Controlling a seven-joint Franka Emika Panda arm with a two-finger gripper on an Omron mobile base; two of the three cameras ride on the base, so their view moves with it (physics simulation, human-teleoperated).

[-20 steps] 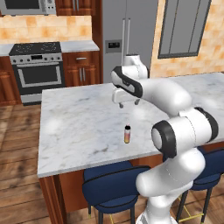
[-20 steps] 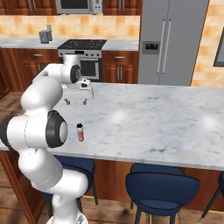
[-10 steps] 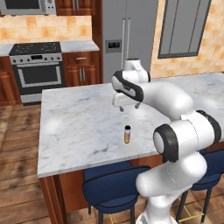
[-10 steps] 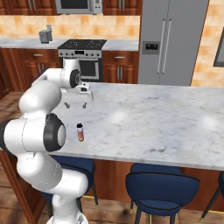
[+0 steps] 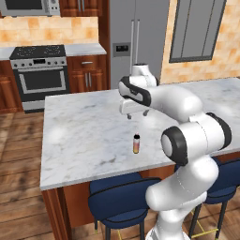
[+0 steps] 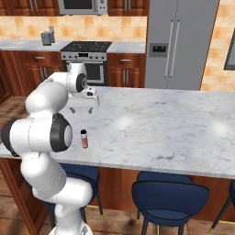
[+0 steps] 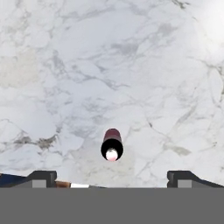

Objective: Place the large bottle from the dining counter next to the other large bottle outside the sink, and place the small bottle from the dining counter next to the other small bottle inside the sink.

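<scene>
**Above the small bottle, gripper wide and not yet down**

On the dining desk (image 5: pixel 84 136), near its front edge, stands the small bottle (image 5: pixel 136 143), upright, pale orange-pink with a dark cap, well clear of anything else on the marble. Hovering almost straight above it hangs the gripper (image 5: pixel 136 112), fingers spread fully apart and holding nothing. Seen from the hand, the dark cap sits between the two fingertips (image 7: pixel 43 177) but low in the picture, though about centred under the palm.

Best approach, judging from this: descend straight down. Close on the body below the cap, not on the cap itself, since a slim, light bottle tips easily at a glancing touch. Lift vertically before swinging toward the sink.
</scene>
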